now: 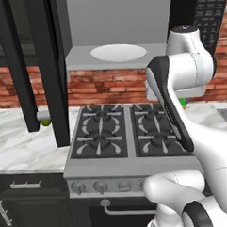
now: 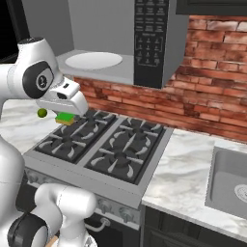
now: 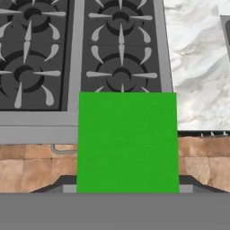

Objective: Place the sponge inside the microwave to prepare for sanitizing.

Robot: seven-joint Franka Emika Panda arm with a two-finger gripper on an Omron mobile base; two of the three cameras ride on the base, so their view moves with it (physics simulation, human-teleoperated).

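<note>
My gripper (image 2: pixel 66 115) is shut on the sponge (image 2: pixel 64 118), a small green block with a yellow underside, held above the front right part of the stove. In the hand view the sponge (image 3: pixel 128 141) is a broad green square that covers my fingertips, with the burners beyond it. The microwave (image 2: pixel 150 38) hangs above the stove with its door (image 1: pixel 47 67) swung wide open to the left. Its light grey inside and pale round plate (image 1: pixel 118 53) are exposed, above and beyond the gripper. In the left base view my own arm hides the gripper.
The black stove (image 1: pixel 130 131) with several burners lies below the hand. A small green ball (image 2: pixel 42 113) rests on the marble counter (image 1: pixel 22 143) left of the stove. A sink (image 2: pixel 231 183) is set in the counter at right. A brick wall (image 2: pixel 212 111) runs behind.
</note>
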